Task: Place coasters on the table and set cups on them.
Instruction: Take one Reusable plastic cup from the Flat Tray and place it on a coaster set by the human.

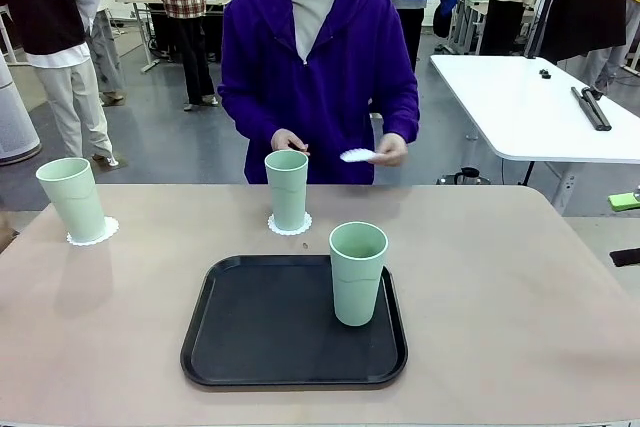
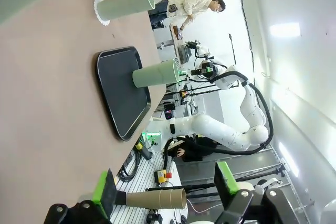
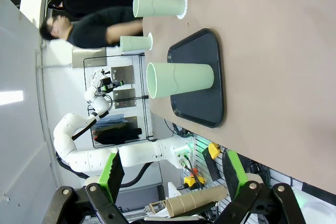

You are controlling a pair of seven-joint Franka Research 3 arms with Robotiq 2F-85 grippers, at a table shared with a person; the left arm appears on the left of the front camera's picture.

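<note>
Tray [image 1: 250,332] nearest us, one cup [image 1: 357,277] on it | two other cups [image 1: 287,187] on coasters [image 1: 101,235] on table [image 1: 500,297] | person's hand [image 1: 391,150] holds third coaster [image 1: 356,155] | we see left gripper [image 2: 165,187], right gripper [image 3: 174,174] wide, empty

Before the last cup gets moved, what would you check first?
1. The left cup sits on the left coaster: ok.
2. The middle cup sits on the middle coaster: ok.
3. The third coaster lies on the table: not ok, the person's hand holds it.
4. The third cup stands upright on the tray: ok.
5. The left gripper is open: ok.
6. The right gripper is open: ok.
</note>
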